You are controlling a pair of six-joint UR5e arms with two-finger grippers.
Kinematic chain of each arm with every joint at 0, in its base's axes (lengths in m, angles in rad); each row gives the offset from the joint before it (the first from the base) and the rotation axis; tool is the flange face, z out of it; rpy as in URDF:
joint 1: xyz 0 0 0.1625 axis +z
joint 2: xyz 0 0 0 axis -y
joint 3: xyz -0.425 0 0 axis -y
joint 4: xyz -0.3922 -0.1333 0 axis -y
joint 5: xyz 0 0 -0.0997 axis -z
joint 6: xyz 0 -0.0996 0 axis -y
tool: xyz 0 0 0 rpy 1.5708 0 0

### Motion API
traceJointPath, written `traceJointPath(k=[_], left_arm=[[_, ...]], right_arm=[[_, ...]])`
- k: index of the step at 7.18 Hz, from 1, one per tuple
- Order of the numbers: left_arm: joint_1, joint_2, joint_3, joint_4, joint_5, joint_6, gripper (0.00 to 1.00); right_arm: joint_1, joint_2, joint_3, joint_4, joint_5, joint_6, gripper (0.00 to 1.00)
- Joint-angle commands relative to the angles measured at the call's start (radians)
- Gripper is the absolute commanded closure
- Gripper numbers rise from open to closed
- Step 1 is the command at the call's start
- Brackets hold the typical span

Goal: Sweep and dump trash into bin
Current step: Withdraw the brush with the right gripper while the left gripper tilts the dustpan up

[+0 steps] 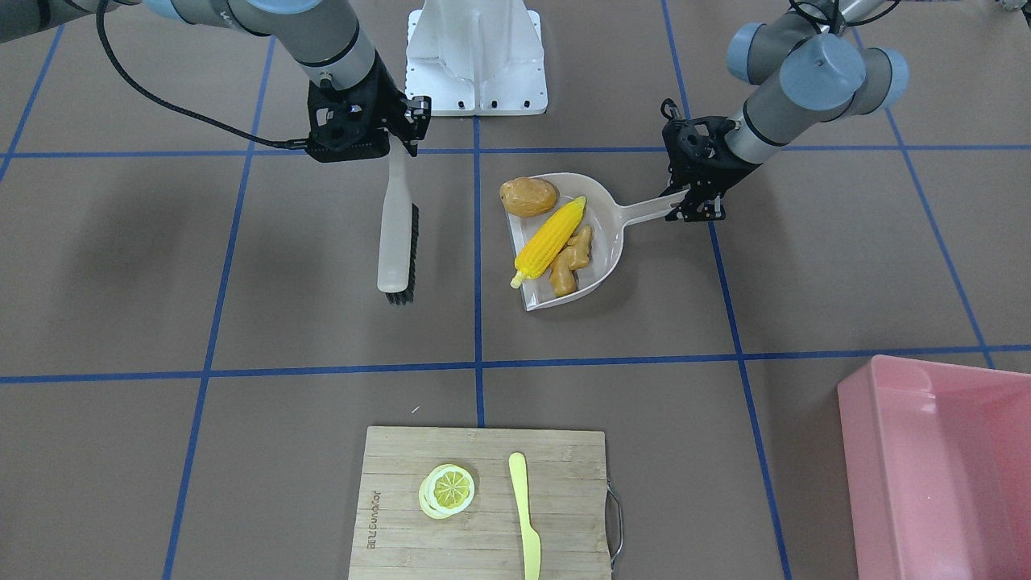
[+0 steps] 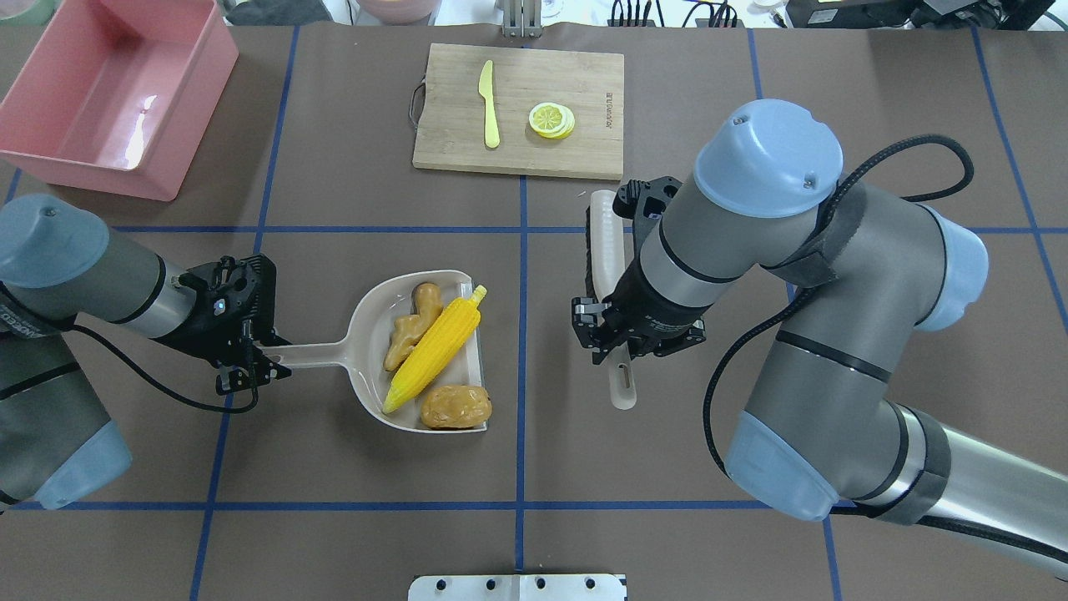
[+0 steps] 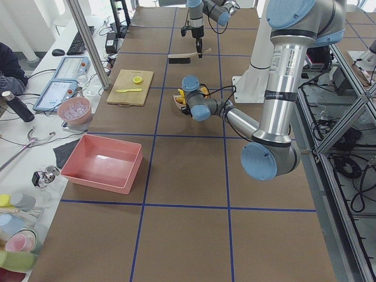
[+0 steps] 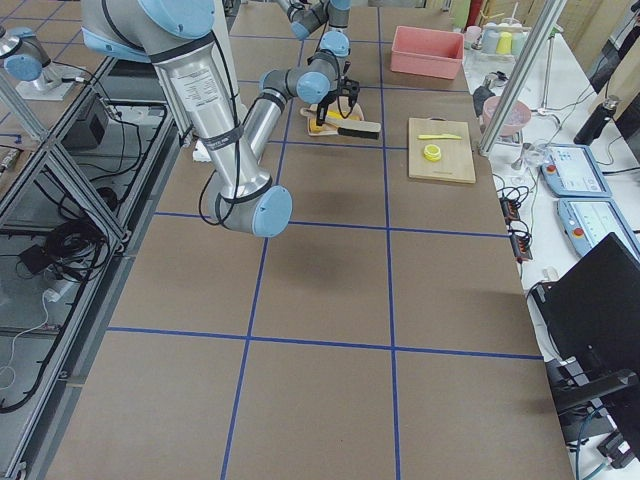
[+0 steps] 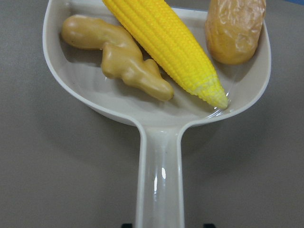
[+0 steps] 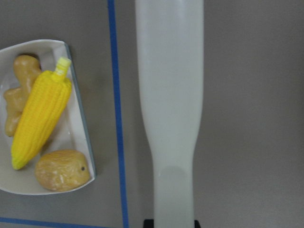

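Sweep looks done: corn [image 2: 434,346], potato [image 2: 455,406], ginger [image 2: 410,325] sit in dustpan [image 2: 365,310], left gripper [image 2: 254,365] clenched on its handle, right gripper [image 2: 622,349] gripping brush [image 2: 605,242], dump into far-off bin [image 2: 83,173] not yet done

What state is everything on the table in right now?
corn cob: in the dustpan
potato: in the dustpan
ginger root: in the dustpan
dustpan: loaded, handle held by left gripper
brush: held by right gripper, apart from dustpan
bin: empty
lemon slice: on cutting board
knife: on cutting board
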Motion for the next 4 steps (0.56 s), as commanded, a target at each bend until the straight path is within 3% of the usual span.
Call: traceJointPath(k=[1, 4], left_arm=[[-0.002, 0.001, 0.0, -0.006, 0.001, 0.0, 0.79], [-0.002, -0.008, -0.003, -0.015, -0.002, -0.038, 0.87]], right_arm=[[0.023, -0.069, 0.072, -0.102, -0.004, -0.128, 1.0], [0.021, -0.139, 0.092, -0.143, -0.041, -0.198, 1.0]])
